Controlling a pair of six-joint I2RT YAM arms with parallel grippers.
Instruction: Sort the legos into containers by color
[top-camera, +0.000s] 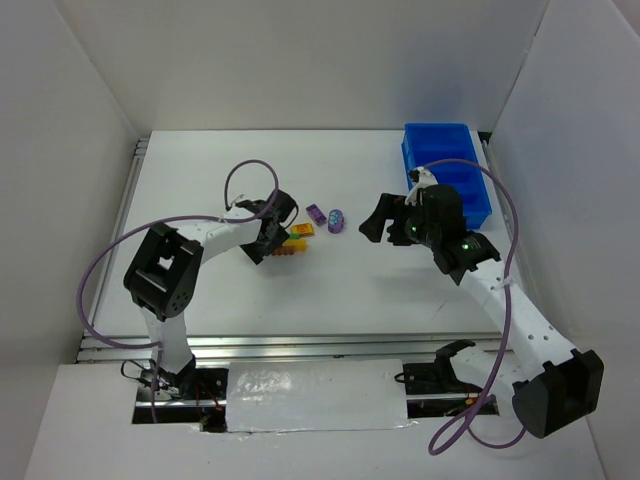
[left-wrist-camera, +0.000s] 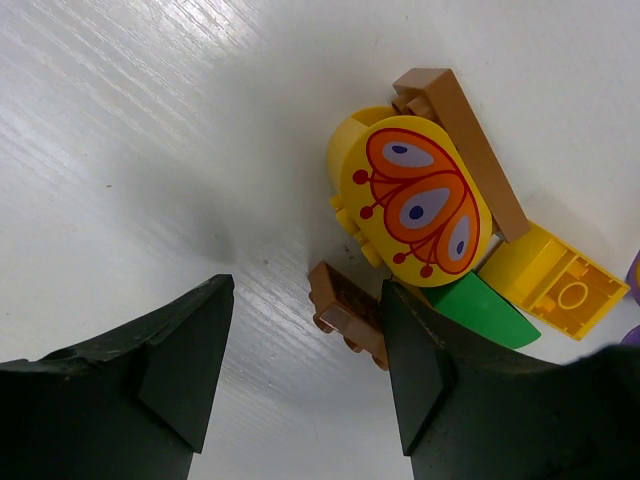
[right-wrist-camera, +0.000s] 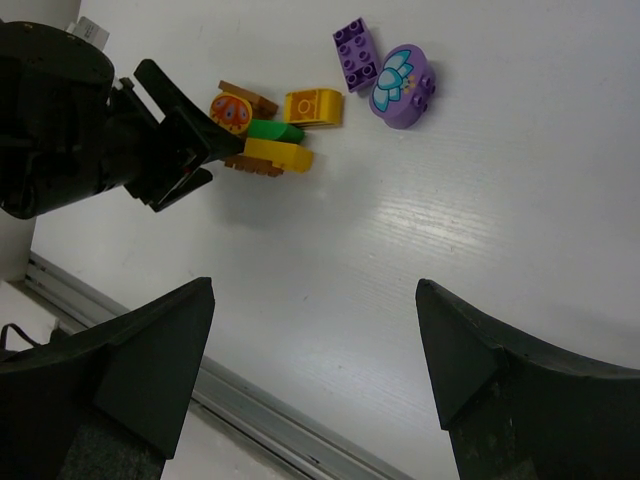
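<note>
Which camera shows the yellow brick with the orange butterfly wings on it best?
The left wrist view: the butterfly brick fills the middle, so its printed wings are clear. The right wrist view shows it small, beside the left gripper. In the top view the pile is too tiny to pick it out.

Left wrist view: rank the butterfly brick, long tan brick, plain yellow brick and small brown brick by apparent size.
1. butterfly brick.
2-3. long tan brick and plain yellow brick look about alike; the tan one is partly covered.
4. small brown brick, partly hidden.
</note>
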